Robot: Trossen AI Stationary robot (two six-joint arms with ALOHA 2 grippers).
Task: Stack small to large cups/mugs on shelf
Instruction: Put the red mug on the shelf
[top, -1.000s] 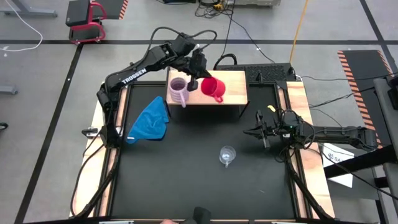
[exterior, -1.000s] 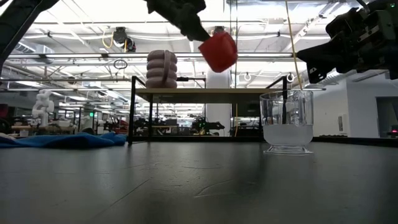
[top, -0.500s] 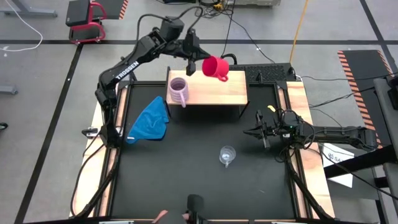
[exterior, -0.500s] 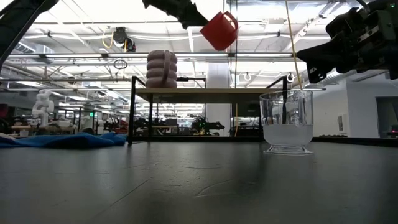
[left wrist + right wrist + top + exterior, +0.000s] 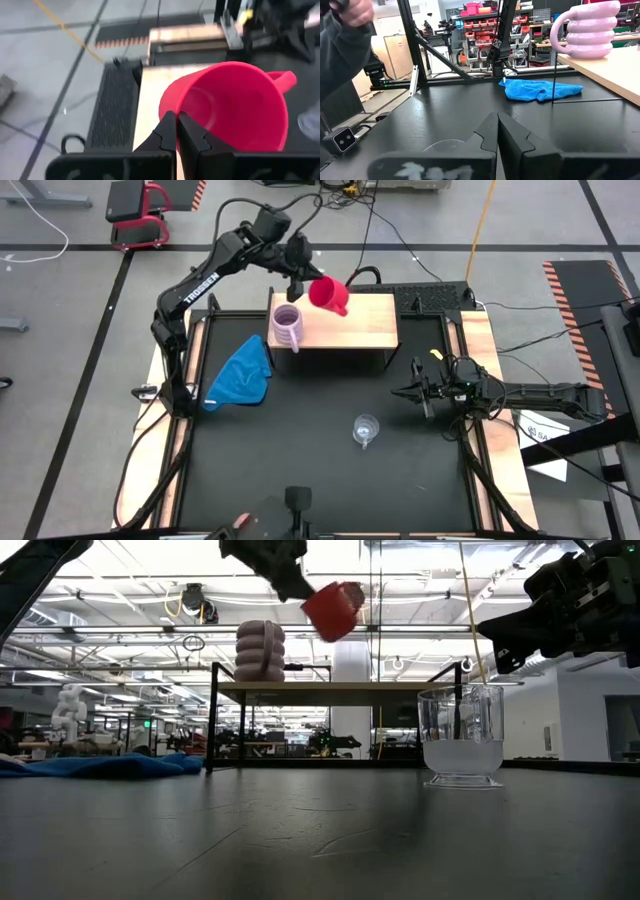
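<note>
Above the shelf's rear edge: the left pincer is closed on the rim of the red mug, one finger inside the rim and one outside, as the left wrist view shows
Red mug: held clear of the shelf, tilted, its handle pointing away from the fingers; in the low view it hangs above the shelf board, to the right of the lilac-pink mug
Lilac-pink mug: upright on the left end of the shelf, ribbed, its handle turned toward the counter's front edge in the high view
Shelf: a light-wood board on dark legs, at the rear middle of the counter
Clear glass cup: upright on the counter, well in front of the shelf and apart from both mugs; in the low view it stands nearest the camera
Right pincer: closed and empty, hovering at the counter's right side, level with the space between shelf and glass cup; its fingers meet in the right wrist view
Blue cloth: crumpled on the counter, just left of the shelf's front left leg
Person: a grey sleeve at the edge of the right wrist view, beyond the counter
</note>
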